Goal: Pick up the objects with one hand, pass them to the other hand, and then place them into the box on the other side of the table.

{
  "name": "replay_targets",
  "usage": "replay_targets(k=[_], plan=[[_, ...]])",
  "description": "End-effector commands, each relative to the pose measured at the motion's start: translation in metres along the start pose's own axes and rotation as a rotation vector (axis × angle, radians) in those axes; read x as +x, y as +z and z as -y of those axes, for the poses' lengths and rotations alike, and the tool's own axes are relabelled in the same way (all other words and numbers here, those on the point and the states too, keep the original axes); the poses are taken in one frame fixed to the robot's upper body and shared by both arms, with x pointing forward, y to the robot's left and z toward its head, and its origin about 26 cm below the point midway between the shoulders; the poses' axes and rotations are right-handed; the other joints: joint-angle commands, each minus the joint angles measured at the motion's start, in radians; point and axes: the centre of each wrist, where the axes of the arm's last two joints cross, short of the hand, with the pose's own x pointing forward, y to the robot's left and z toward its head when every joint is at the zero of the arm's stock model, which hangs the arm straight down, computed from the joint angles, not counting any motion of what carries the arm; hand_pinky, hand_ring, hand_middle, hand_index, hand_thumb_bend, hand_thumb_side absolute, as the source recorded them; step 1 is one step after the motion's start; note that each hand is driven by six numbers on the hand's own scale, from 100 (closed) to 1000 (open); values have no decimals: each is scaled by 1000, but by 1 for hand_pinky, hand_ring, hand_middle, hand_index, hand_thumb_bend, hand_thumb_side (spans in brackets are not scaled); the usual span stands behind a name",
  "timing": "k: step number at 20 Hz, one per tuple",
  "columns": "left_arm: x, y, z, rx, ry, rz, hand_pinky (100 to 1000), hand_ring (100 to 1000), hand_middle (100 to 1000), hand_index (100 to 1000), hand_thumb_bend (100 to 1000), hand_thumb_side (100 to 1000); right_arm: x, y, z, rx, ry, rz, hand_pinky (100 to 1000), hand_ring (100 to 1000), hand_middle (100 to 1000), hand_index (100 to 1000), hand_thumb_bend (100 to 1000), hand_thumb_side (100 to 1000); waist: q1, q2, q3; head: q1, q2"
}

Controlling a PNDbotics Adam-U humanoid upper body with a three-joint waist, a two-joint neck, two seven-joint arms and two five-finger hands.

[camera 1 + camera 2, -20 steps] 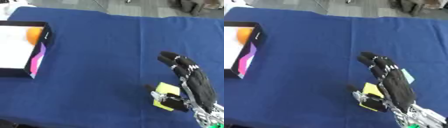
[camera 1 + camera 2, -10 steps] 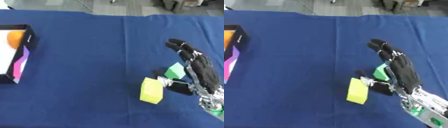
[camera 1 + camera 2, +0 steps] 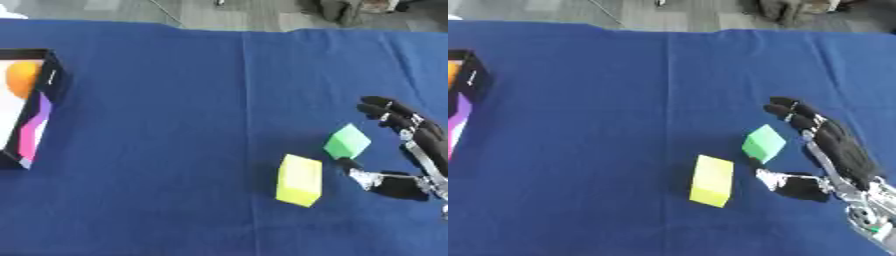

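Observation:
A yellow block (image 3: 299,180) lies on the blue table, with a smaller green block (image 3: 347,141) just to its upper right. My right hand (image 3: 837,149) comes in from the lower right, open, its fingers stretched past the green block's right side and its thumb below the block. I cannot tell whether it touches the block. A black box (image 3: 44,107) with a white inside stands at the left edge, and an orange thing (image 3: 22,79) lies in it. My left hand shows in no view.
The blue cloth (image 3: 175,115) covers the whole table. Beyond its far edge lies grey floor with a dark object (image 3: 346,7) at the top right.
The camera has shifted, sliding the scene left. My right hand has drawn back to the right off the yellow block, which now lies apart from it, and the green block has come into sight.

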Motion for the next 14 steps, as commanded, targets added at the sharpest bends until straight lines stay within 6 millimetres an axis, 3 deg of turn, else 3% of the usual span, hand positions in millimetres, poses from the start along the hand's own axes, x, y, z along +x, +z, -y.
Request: replay_targets(k=[1,7,8,10,11,14], plan=[[12,0,-24,29,-1,0,962,1000,650,846,100,638,-6,-4,19,41,14,0,678,760,902,921,422,389,1,-13,-3,-13,-6],[22,2,-35,13,76,-51,963,1000,644,847,100,643,-8,-20,40,91,11,-77,684,753,891,901,503,343,0,-19,-9,-23,2],[22,3,-37,6,89,-66,965,1000,646,849,100,663,-8,-22,43,102,10,-91,706,754,875,889,581,262,1,-21,-11,-23,3],[22,4,-41,-5,116,-88,965,1000,646,849,100,648,-8,-27,49,125,4,-119,706,754,875,889,536,309,1,-25,-14,-22,4],[20,5,-44,-14,152,-104,967,1000,650,854,100,655,-7,-31,52,162,3,-147,793,800,872,887,533,334,3,-30,-15,-27,7],[6,14,-63,-41,442,-146,969,1000,650,856,100,659,3,-60,81,324,13,-221,821,815,867,885,526,351,8,-48,-27,-27,24]])
